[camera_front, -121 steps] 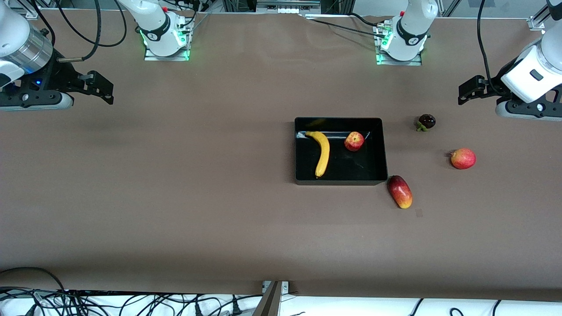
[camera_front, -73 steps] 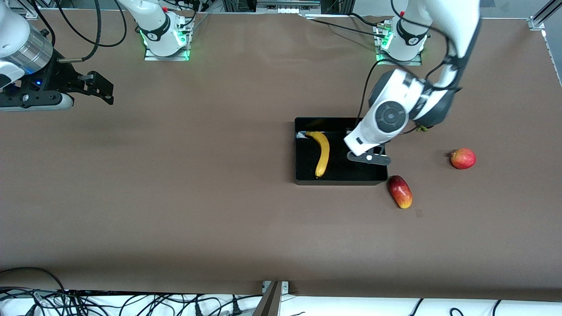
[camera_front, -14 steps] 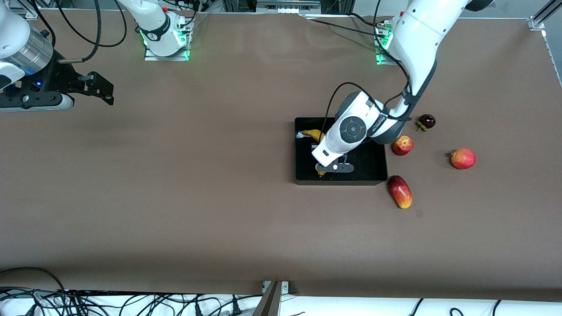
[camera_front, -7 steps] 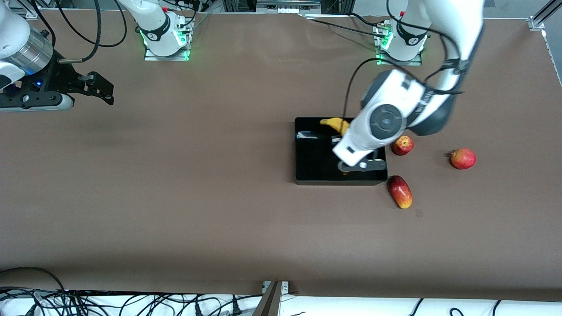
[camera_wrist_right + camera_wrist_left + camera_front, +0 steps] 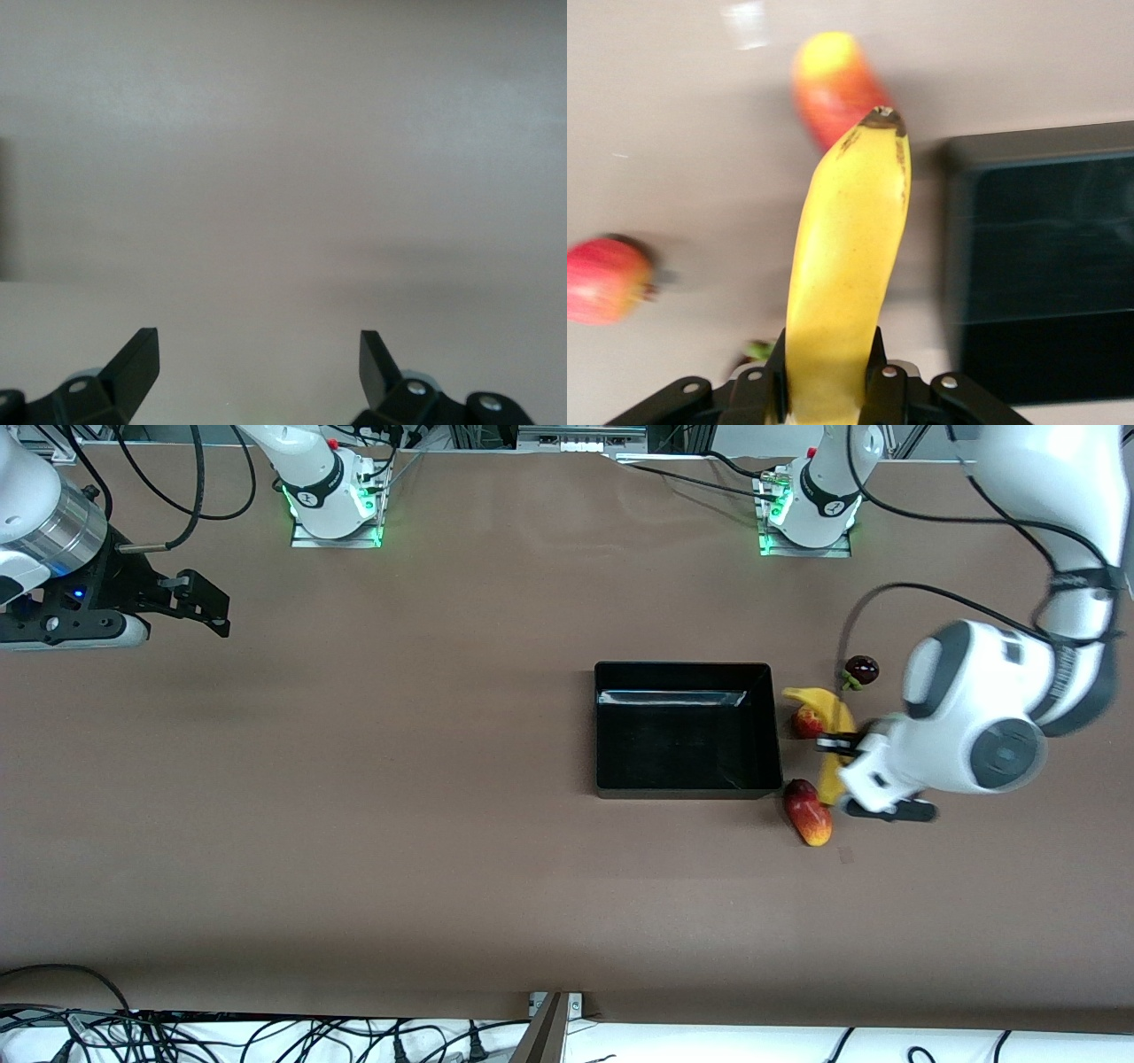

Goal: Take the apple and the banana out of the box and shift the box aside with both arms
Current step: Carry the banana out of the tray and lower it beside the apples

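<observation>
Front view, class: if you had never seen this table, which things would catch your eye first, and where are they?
The long curved yellow banana stands out first, clamped in the left gripper over the table beside the shallow black plastic box, above the small red apple and near the oblong red-yellow mango. Next comes that box, now with no fruit in it. The right gripper waits open at the right arm's end of the table.

1. I see the table [image 5: 399,797] as matt brown, cloth-like.
2. The box [image 5: 687,779] looks like black plastic, glossy inside.
3. The banana [image 5: 846,274] has smooth yellow skin.
4. My left pincer [image 5: 824,390] looks like matt black plastic.
</observation>
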Robot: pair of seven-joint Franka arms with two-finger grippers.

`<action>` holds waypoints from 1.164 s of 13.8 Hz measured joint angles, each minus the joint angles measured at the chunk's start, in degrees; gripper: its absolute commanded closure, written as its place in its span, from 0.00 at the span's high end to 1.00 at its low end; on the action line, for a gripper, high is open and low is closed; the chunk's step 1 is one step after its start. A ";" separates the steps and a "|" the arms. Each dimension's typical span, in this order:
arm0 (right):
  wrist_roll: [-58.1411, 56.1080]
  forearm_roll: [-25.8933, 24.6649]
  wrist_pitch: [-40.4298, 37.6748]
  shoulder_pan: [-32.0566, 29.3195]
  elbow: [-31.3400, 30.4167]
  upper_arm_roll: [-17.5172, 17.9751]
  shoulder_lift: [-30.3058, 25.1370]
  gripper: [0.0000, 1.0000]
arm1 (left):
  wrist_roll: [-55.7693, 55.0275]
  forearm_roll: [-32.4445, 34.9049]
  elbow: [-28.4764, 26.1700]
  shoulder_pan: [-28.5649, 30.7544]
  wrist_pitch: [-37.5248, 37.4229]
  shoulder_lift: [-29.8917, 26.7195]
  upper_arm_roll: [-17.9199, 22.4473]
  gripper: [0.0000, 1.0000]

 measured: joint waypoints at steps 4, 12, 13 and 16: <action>0.00 0.00 0.00 0.00 0.01 0.00 0.00 1.00 | 7.60 3.25 -0.46 5.45 5.68 4.84 -0.01 0.00; 0.00 0.01 0.00 0.00 0.01 0.01 0.00 1.00 | 14.77 3.77 -6.31 9.24 20.25 11.05 -0.12 0.99; 0.00 0.01 0.00 0.01 0.01 0.02 0.00 1.00 | 14.78 4.24 -6.51 9.23 20.55 11.38 -0.20 1.00; 0.00 0.02 0.00 0.01 0.01 0.02 0.00 1.00 | 15.36 4.53 -6.21 9.44 20.44 10.95 -0.39 1.00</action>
